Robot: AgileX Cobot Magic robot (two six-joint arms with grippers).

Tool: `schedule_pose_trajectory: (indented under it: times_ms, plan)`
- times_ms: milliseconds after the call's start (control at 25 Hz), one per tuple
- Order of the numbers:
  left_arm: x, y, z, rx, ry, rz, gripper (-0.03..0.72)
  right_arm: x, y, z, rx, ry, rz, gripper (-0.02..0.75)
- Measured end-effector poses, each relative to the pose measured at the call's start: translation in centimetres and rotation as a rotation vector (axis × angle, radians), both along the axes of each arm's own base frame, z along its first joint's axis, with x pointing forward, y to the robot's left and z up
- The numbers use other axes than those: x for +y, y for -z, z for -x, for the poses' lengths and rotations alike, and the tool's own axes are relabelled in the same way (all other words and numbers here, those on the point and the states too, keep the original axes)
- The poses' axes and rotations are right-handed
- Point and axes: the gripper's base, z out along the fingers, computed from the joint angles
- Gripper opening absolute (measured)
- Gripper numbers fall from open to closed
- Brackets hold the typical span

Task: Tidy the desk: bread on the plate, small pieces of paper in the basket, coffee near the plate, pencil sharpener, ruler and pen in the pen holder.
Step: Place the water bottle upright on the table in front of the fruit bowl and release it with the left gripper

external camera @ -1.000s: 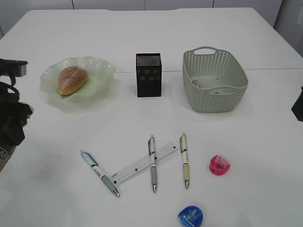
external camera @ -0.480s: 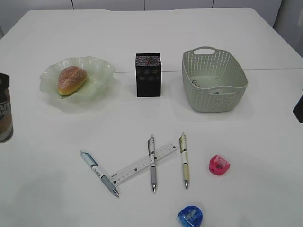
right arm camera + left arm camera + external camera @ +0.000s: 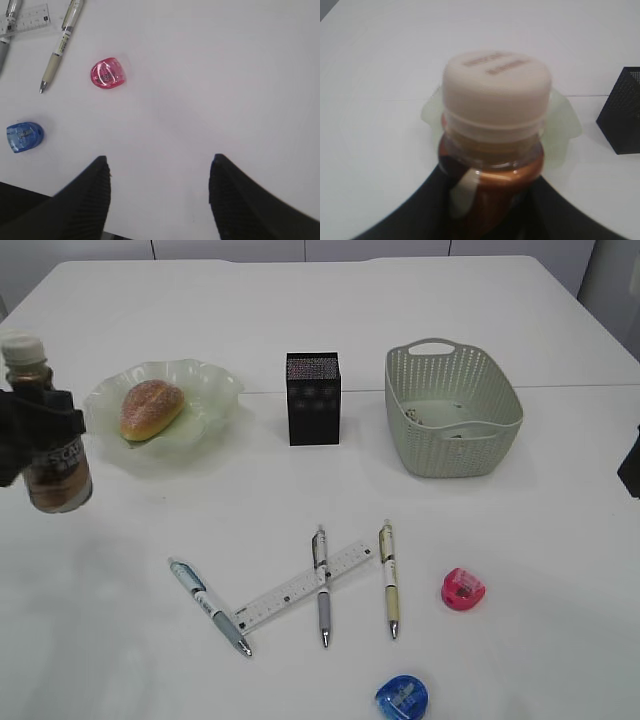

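- exterior view: the left gripper is clamped around the middle of a brown coffee bottle with a pale cap, holding it upright above the table at the far left, just beside the wavy green plate. a bread roll lies on that plate. the black pen holder stands in the middle, and the pale green basket stands to its right with small pieces of paper inside. nearer the front lie three pens, a blue one, a grey one and a cream one; the grey pen crosses the clear ruler. a pink pencil sharpener and a blue pencil sharpener sit at the right front. only a dark sliver of the right arm shows at the right edge.
- left wrist view: the bottle's cap fills the frame, the dark fingers pinching the bottle below its neck, with the plate's rim behind it.
- right wrist view: the right gripper hangs over bare table with its fingers spread wide and nothing between them, the pink sharpener and the blue one lying well apart from it to the left.
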Motion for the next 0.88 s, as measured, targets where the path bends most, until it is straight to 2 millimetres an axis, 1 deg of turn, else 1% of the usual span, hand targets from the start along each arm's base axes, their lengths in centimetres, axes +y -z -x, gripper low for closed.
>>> schedule_pose_trajectory:
  times_ms: [120,240,360,600,760,880]
  plan:
    - [-0.9,2.7,-1.0,-0.010,0.010,-0.023,0.243,-0.1,0.0,0.0,-0.003,-0.001,0.014,0.486]
    - [-1.3,4.1,-1.5,-0.039,0.012,-0.037,0.243,-0.5,0.0,-0.1,-0.010,-0.004,0.059,0.486]
    - [-1.2,4.6,-1.9,-0.082,0.005,-0.045,0.243,-0.9,0.0,-0.1,-0.018,-0.006,0.105,0.486]
    - [-1.1,5.7,-2.4,-0.172,-0.013,-0.059,0.243,-1.0,0.0,-0.1,-0.017,-0.007,0.116,0.486]
    - [-1.2,6.4,-2.5,-0.180,-0.011,-0.067,0.243,-1.0,0.0,-0.2,-0.018,-0.007,0.120,0.486]
    - [-1.3,6.4,-2.5,-0.187,0.003,-0.071,0.243,-1.0,0.0,-0.2,-0.018,-0.007,0.120,0.487]
